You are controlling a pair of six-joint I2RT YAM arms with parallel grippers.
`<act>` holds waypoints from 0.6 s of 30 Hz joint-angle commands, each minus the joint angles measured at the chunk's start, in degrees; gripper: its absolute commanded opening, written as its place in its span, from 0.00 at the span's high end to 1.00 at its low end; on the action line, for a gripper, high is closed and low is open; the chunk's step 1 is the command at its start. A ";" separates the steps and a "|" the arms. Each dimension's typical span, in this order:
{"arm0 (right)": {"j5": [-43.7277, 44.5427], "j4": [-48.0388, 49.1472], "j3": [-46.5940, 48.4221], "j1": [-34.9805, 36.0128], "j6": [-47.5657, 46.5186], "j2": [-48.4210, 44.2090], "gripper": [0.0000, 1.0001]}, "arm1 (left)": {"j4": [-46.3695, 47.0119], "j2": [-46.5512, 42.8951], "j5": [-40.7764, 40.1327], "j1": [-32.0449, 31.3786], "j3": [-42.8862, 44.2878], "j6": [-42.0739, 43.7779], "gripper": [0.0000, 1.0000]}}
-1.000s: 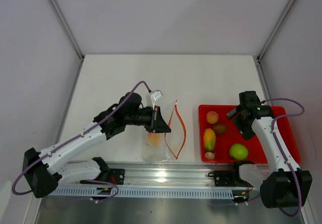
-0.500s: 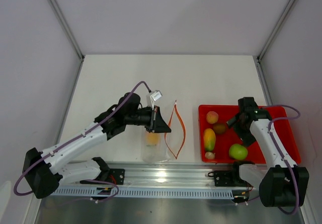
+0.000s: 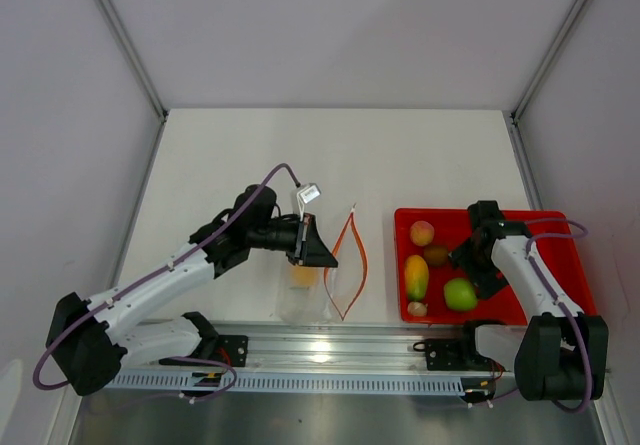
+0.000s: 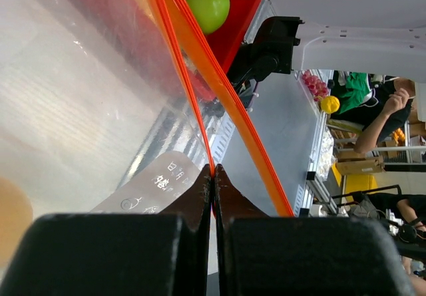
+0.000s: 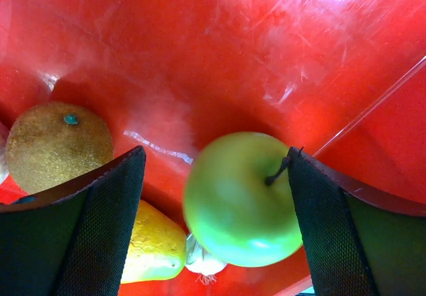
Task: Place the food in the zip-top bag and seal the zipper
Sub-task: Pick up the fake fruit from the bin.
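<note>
Since a second ago, the right tool (image 3: 468, 268) has dropped into the red tray (image 3: 560, 265), jaws apart astride the green apple (image 3: 460, 294), which may roll out of an off-centre squeeze, while the left tool (image 4: 213, 174), clamped on the zipper (image 3: 346, 255), holds open the zip-top bag (image 3: 303, 303).

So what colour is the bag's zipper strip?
The zipper is red-orange, clearest in the left wrist view.

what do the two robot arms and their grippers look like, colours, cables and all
The left arm and right arm are white shells with black joints and bases, each trailing a purple cable. The left gripper has smooth black wedge fingers; the right gripper has black fingers with cross-hatched pads.
</note>
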 commanded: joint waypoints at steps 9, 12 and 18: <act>-1.69 2.12 -0.43 6.16 1.46 0.70 0.18 | 3.90 -0.28 3.19 1.83 -0.93 0.21 0.99; -2.13 3.00 -0.61 6.69 1.81 1.84 0.20 | 4.00 -0.36 3.28 2.09 -1.20 -0.14 0.99; -2.57 4.49 -0.87 7.49 1.55 2.11 0.25 | 3.64 -0.98 2.93 2.27 -1.81 -0.23 0.99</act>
